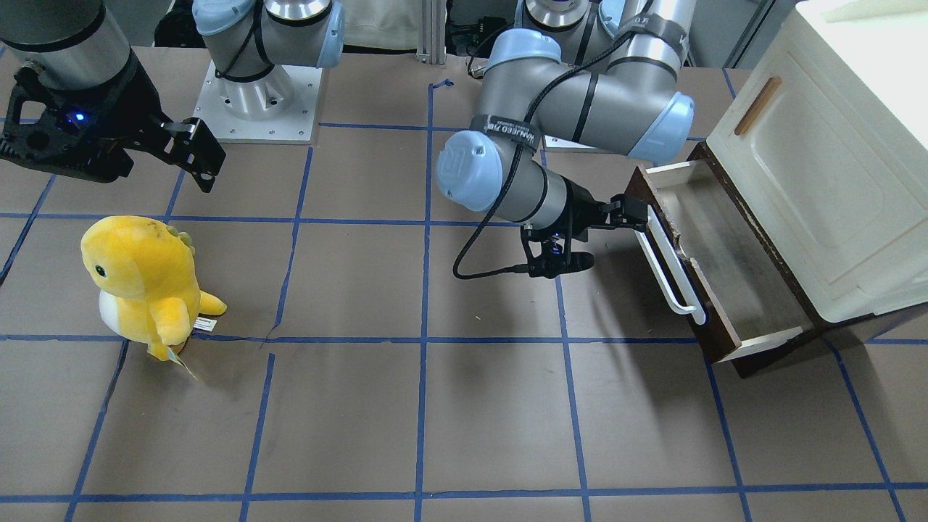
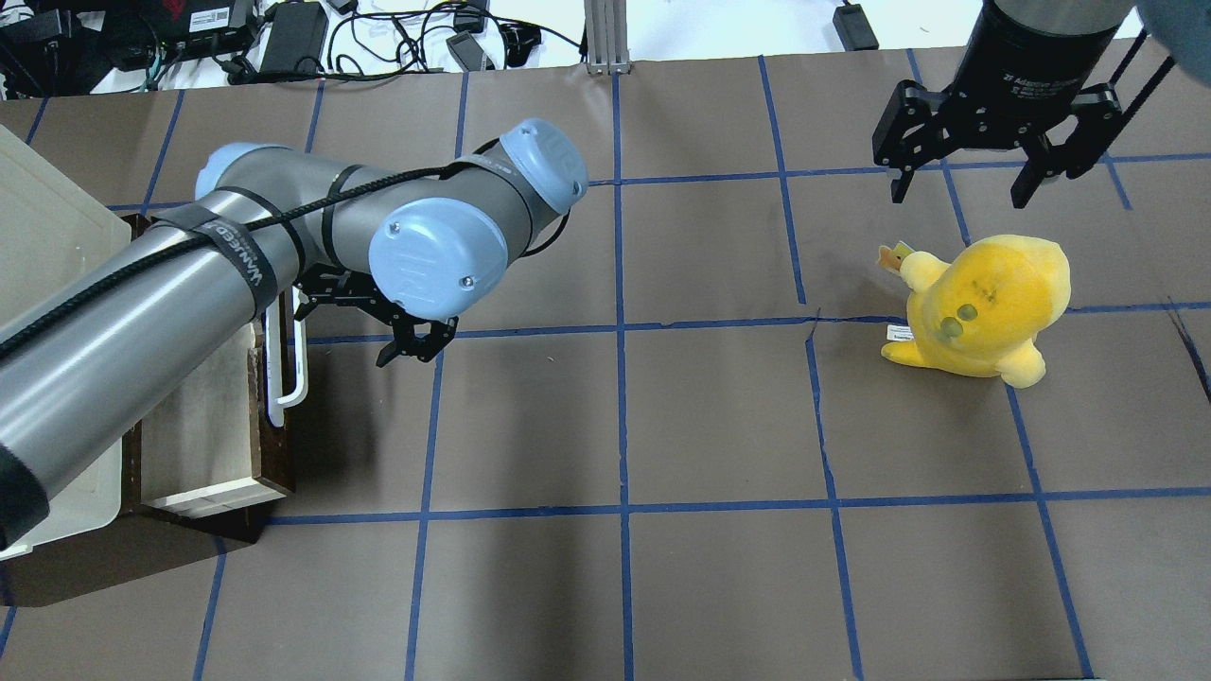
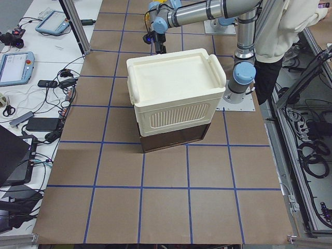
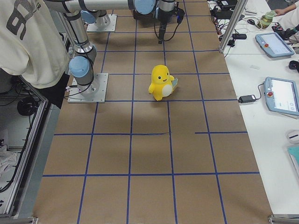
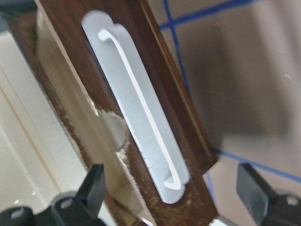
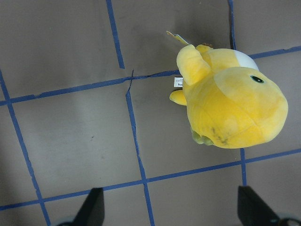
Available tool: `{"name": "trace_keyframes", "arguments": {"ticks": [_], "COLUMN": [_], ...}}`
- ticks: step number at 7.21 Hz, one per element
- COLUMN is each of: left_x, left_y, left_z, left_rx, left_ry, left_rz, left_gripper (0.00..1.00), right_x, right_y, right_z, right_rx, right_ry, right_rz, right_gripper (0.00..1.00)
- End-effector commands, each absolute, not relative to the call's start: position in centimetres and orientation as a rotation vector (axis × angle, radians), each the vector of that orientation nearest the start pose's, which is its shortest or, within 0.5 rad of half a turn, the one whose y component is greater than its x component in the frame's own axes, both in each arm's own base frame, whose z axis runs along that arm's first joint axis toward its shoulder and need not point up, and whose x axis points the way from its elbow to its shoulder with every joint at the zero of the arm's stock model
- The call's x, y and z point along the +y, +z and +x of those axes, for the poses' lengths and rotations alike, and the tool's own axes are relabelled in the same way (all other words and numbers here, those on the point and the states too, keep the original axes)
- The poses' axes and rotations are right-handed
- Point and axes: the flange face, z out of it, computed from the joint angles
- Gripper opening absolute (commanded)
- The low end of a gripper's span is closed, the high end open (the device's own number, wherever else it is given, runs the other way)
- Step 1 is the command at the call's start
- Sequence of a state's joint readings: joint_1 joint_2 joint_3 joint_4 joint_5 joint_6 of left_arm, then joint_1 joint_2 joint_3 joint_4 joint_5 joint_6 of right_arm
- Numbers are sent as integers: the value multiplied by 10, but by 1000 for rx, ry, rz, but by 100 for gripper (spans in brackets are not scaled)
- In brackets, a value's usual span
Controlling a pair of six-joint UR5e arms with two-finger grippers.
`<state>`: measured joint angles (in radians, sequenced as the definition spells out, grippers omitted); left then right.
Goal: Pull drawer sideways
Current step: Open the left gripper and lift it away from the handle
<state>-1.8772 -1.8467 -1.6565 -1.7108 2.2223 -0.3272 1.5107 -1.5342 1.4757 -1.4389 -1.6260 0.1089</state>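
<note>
The drawer (image 1: 732, 275) has a dark brown front and a long white bar handle (image 1: 670, 272). It stands pulled out from under the cream-white cabinet (image 1: 819, 188). My left gripper (image 1: 636, 215) is open at the handle's far end. In the left wrist view the handle (image 5: 141, 127) lies between the spread fingers (image 5: 94, 183) and is not gripped. In the overhead view the left arm covers part of the drawer (image 2: 203, 426). My right gripper (image 2: 956, 184) is open and empty, held above the table beyond the plush.
A yellow plush toy (image 1: 145, 283) stands on the table on my right side and shows in the right wrist view (image 6: 230, 103). The cabinet door has a small tan handle (image 1: 757, 105). A person in a white top (image 3: 290, 26) stands by the robot base.
</note>
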Motion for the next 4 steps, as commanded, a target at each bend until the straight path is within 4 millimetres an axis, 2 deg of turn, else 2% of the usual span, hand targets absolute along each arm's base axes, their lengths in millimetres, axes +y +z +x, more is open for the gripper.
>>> {"name": "trace_keyframes", "arguments": {"ticks": [1, 2, 3, 4], "left_x": [-459, -447, -442, -441], "left_y": [413, 446, 475, 496], "left_z": [-245, -240, -221, -207], "left_rx": [2736, 2917, 2985, 3092], "left_ry": [254, 220, 154, 110], "left_rz": [153, 68, 0, -54], "left_gripper": [100, 100, 100, 100], "right_x": [-506, -506, -506, -506], "right_y": [504, 504, 504, 504], "right_z": [98, 98, 98, 98], "right_rx": [3185, 3185, 3185, 3185], "right_ry": [116, 116, 116, 116], "right_rz": [266, 266, 266, 266], "right_gripper": [100, 100, 100, 100]}}
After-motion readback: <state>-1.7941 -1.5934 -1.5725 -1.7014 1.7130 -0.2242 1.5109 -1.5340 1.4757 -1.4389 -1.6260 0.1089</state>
